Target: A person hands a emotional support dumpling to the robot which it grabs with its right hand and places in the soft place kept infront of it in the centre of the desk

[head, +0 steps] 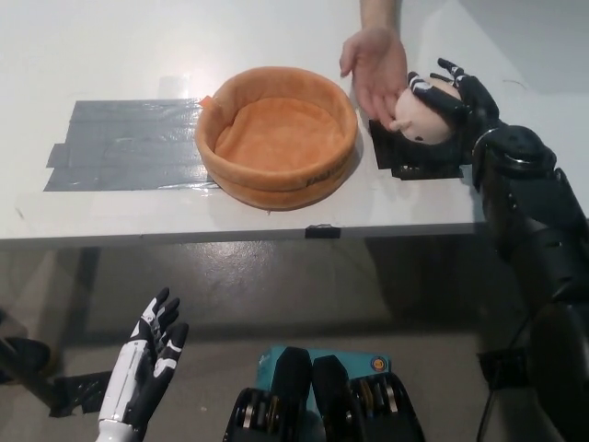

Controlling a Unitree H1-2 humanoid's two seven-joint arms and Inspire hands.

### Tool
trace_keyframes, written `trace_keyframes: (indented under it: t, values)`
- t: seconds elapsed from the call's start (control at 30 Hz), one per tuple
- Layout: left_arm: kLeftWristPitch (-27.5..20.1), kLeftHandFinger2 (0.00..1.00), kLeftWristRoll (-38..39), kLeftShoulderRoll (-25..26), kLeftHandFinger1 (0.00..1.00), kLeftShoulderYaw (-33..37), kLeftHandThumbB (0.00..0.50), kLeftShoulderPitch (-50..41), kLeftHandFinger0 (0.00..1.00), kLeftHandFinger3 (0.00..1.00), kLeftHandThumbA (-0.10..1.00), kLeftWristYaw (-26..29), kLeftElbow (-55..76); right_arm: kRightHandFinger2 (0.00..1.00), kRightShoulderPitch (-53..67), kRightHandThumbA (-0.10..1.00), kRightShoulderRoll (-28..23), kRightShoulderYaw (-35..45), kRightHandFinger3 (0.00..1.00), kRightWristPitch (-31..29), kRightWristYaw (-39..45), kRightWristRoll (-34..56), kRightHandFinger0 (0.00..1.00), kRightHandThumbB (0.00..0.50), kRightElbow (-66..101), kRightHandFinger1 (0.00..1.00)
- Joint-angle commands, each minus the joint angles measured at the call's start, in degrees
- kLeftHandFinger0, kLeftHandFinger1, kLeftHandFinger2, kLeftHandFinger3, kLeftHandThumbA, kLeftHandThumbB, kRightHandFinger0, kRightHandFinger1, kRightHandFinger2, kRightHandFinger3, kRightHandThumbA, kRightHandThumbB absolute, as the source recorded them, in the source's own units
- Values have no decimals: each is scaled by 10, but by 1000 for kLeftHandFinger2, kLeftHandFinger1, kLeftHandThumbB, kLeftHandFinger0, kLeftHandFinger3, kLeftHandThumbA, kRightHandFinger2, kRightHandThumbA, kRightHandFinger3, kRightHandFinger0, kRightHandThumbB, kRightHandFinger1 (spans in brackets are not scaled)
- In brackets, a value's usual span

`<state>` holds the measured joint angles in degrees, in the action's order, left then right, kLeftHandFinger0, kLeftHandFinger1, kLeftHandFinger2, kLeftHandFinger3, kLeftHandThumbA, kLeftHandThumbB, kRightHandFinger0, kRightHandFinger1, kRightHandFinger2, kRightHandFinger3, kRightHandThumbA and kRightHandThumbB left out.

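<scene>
Where grey tape (124,145) lies, white desk (276,37).

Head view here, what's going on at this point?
A person's hand is at the dumpling, and the robot's black right hand is wrapped around the toy from the other side, above black tape right of the orange soft basket. The basket holds nothing yet. The white left hand rests open below the desk edge.

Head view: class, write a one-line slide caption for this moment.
Black right robot hand grips the dumpling plush against a person's hand beside the orange cushion bowl; white left robot hand rests open below.
</scene>
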<state>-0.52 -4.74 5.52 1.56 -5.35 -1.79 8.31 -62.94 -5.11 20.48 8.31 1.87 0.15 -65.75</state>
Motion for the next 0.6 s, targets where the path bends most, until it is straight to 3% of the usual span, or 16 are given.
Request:
trace_keyframes:
  t: [0.0,0.13,0.23,0.37,0.43,0.47,0.5,0.53,0.57]
  values:
    - [-12,1000,9,5,1000,-5,0,2,1000,1000,826,-4,16,812,-73,-100,13,124,1000,78,48,196,0,81,51,211]
    - [-10,1000,9,4,1000,-4,0,1,1000,1000,820,-5,17,712,-99,-100,19,177,1000,124,38,238,0,108,39,94]
    - [-7,1000,10,5,1000,-4,0,0,1000,1000,818,-5,20,661,-110,-100,25,185,1000,128,50,243,0,128,39,69]
    - [-6,1000,6,4,1000,-4,0,1,1000,1000,812,-4,22,652,-127,-100,34,199,1000,133,55,255,0,140,39,35]
    - [-7,1000,6,4,1000,-4,3,3,1000,1000,816,-4,20,708,-137,-100,40,197,1000,133,53,254,0,140,37,41]
    - [-7,1000,6,4,1000,-4,1,2,1000,1000,817,-4,20,714,-140,-100,43,193,780,132,48,252,0,126,38,47]
    - [-7,1000,6,4,1000,-4,0,3,1000,1000,814,-4,21,677,-148,-100,55,192,870,120,26,249,0,137,41,118]
    - [-7,1000,6,4,1000,-4,0,4,1000,1000,813,-4,21,681,-153,-100,61,190,1000,112,12,248,0,167,42,125]
    - [-6,1000,6,3,1000,-2,0,3,1000,1000,815,-5,23,671,-160,-100,67,174,1000,107,7,233,0,158,39,137]
